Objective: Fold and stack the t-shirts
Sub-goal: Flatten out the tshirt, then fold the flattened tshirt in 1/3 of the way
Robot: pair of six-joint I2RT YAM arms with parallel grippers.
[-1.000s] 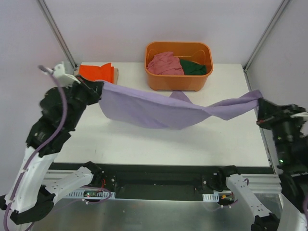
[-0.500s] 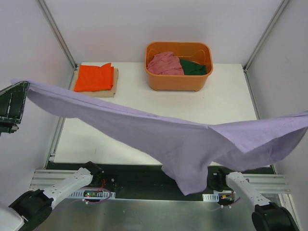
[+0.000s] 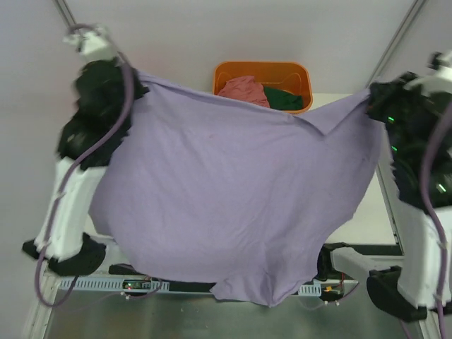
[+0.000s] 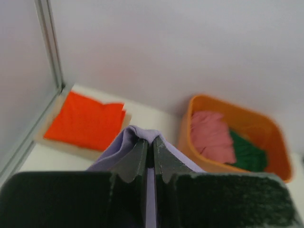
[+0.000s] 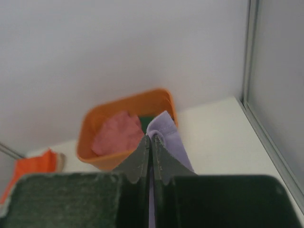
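Lavender t-shirt (image 3: 226,205) soft, smooth, hanging as broad sheet; left hand (image 4: 148,143), right hand (image 5: 150,141) each pinching corner.

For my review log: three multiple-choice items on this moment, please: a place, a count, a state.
1. Where is the orange t-shirt? A) in the tub B) under the tub C) on the table, left of the tub
2. T-shirts in the tub? A) one B) two C) four
3. The lavender t-shirt is: A) spread in the air B) flat on the table C) bunched in the tub
Answers: 1 C, the left wrist view shows it there; 2 B, one pink t-shirt, one green t-shirt; 3 A, left fingers and right fingers pinch its edge.
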